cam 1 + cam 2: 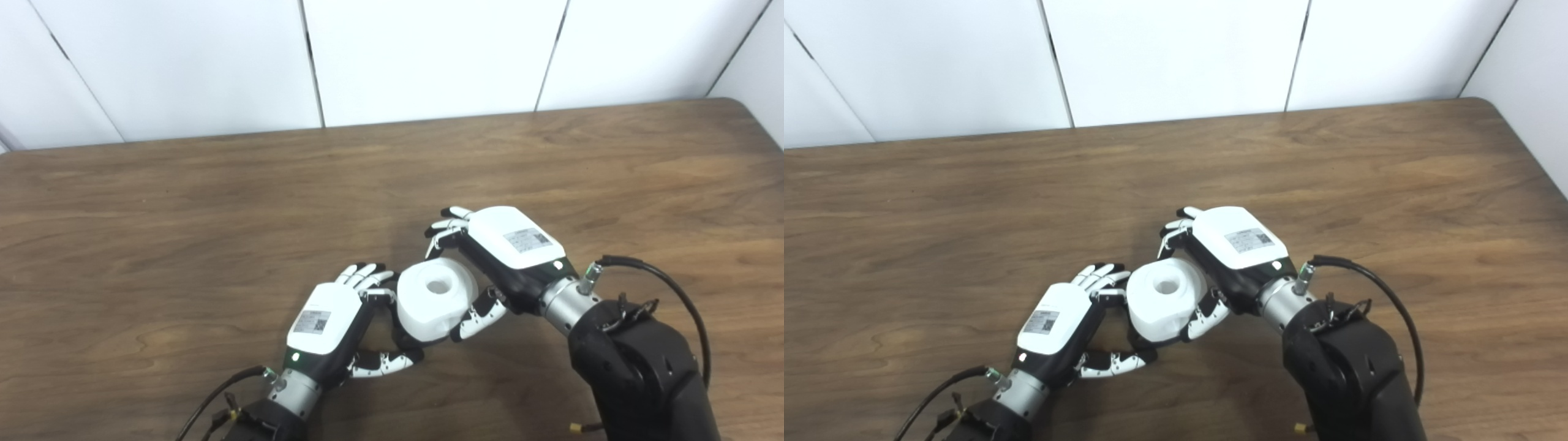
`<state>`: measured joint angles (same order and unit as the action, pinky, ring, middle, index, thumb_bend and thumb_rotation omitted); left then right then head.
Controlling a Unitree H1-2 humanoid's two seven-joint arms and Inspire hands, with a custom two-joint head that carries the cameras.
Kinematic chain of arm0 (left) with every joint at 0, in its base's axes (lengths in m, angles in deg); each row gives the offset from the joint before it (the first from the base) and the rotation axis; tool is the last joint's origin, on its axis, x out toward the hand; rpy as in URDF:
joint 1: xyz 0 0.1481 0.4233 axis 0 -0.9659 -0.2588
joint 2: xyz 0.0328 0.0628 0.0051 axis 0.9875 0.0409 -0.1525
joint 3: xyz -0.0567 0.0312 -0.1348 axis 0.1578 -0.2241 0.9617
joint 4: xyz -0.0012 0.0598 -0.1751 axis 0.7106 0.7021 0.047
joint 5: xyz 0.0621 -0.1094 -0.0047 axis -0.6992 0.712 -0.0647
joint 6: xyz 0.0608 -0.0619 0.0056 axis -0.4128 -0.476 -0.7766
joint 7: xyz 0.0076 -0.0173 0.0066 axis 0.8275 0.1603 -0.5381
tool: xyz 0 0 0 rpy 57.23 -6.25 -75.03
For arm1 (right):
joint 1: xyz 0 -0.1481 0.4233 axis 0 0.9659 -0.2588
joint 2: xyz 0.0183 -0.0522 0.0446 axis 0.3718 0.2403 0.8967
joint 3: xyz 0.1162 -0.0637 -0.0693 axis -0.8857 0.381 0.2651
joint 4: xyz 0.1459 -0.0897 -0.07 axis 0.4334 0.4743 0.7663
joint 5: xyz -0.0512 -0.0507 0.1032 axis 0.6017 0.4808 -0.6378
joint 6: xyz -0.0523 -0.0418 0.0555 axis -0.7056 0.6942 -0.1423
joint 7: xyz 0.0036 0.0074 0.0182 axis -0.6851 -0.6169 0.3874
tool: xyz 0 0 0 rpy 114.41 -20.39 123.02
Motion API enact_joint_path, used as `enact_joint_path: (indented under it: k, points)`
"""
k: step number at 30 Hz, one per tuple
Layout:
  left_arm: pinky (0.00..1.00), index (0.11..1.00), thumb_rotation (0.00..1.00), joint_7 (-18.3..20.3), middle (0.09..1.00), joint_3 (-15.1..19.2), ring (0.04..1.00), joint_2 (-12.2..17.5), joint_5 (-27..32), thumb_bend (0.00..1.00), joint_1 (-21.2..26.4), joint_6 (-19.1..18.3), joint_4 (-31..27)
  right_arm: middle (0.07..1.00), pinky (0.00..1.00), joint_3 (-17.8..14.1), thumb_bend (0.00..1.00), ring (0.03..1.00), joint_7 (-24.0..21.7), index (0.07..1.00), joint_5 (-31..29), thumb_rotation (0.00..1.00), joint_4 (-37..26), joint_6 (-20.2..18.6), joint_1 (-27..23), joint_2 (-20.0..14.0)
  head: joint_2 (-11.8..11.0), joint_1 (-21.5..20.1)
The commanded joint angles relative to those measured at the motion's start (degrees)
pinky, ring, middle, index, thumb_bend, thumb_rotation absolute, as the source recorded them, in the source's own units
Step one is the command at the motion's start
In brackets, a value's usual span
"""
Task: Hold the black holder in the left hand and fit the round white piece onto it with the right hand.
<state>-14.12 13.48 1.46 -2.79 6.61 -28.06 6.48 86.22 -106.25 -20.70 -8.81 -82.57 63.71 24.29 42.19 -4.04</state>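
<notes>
The round white piece [436, 298], thick with a hole in its top, stands between my two hands near the table's front. Only a dark sliver of the black holder [403, 338] shows under its left lower edge; the rest is hidden. My left hand [334, 318] comes in from the left, fingers against the piece's left side and thumb [386, 361] curled below it at the holder. My right hand [502, 251] grips the white piece from the right, with its thumb [481, 312] on the front and its fingers [444, 229] curled behind.
The brown wooden table [184, 214] stretches wide to the left, right and back. White wall panels [429, 55] rise behind its far edge. A black cable [674, 288] loops off the right forearm.
</notes>
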Motion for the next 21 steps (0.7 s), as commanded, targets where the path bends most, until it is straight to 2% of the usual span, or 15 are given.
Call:
enact_joint_path:
  k: [1,4,5,6,8,13,21]
  points:
    - [0.95,0.489,0.05,6.7,0.845,-2.6,0.915,0.5,-1.7,0.52,-2.2,-1.0,1.8,0.822,0.84,-0.2,0.53,0.929,0.2,0.485,1.0,0.15,-1.0,0.9,-1.4,-0.4,0.1,0.0]
    - [0.96,0.489,0.05,7.2,0.850,-2.6,0.921,0.5,-1.8,0.52,-2.2,-1.3,1.6,0.827,0.85,-0.1,0.53,0.934,-0.8,0.488,1.6,0.15,-1.1,1.1,-1.6,-0.8,0.1,0.0]
    - [0.96,0.490,0.05,7.2,0.851,-2.6,0.921,0.5,-1.8,0.52,-2.2,-1.3,1.6,0.827,0.84,0.0,0.73,0.934,-1.2,0.523,1.9,0.21,-1.2,1.1,-1.7,-0.9,0.1,0.0]
    - [0.96,0.490,0.05,7.2,0.851,-2.7,0.921,0.5,-1.8,0.52,-2.2,-1.3,1.6,0.829,0.85,0.0,0.85,0.938,-1.6,0.548,2.2,0.26,-1.2,1.2,-1.9,-1.0,0.1,0.0]
    - [0.95,0.489,0.05,7.0,0.847,-2.7,0.917,0.5,-1.8,0.52,-2.2,-1.2,1.6,0.834,0.85,0.0,0.96,0.946,-2.4,0.583,2.6,0.31,-1.4,1.1,-2.1,-1.0,0.1,0.0]
    - [0.94,0.489,0.05,6.8,0.843,-2.7,0.913,0.5,-1.9,0.52,-2.2,-1.1,1.7,0.849,0.88,-0.1,1.00,0.964,-3.9,0.641,3.2,0.40,-1.7,1.3,-2.5,-1.1,0.1,0.0]
    - [0.95,0.489,0.05,6.5,0.841,-2.7,0.913,0.4,-1.9,0.52,-2.0,-0.9,2.2,0.853,0.91,-0.4,1.00,0.977,-4.5,0.659,2.6,0.43,-1.7,1.5,-2.7,-1.3,-0.1,-0.1]
